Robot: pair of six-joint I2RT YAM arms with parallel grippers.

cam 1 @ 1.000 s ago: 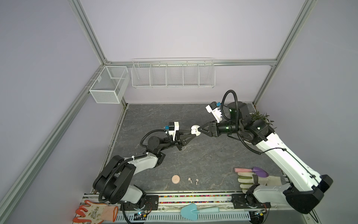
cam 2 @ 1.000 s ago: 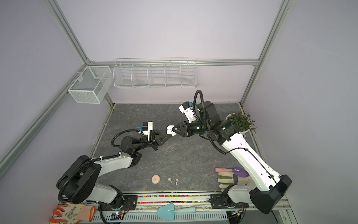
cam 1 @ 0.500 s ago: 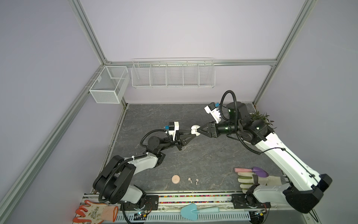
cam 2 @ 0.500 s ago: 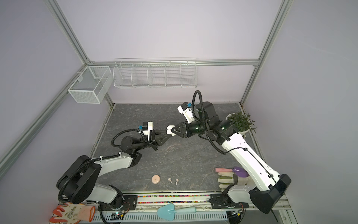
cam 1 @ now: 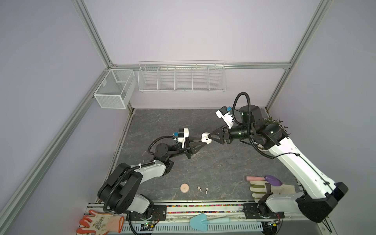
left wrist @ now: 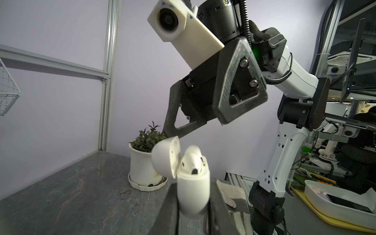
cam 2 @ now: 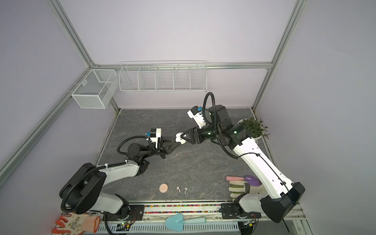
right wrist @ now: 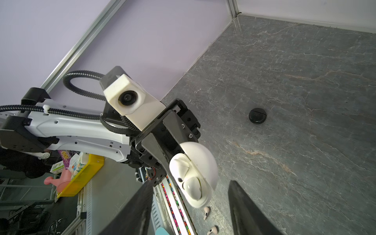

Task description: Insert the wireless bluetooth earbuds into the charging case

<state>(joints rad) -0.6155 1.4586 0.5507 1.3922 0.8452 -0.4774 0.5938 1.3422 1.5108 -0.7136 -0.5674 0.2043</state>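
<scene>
Left wrist view is showing the left gripper gripping between its jaws one white charging case, lid standing open, with two white earbuds sitting inside, while the right gripper is keeping its jaws wide around it, not touching, and two pale pink earbuds are lying well apart from both.

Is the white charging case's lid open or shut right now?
Open. In the left wrist view the white charging case has its lid tilted off the body, and a white earbud shows inside.
</scene>
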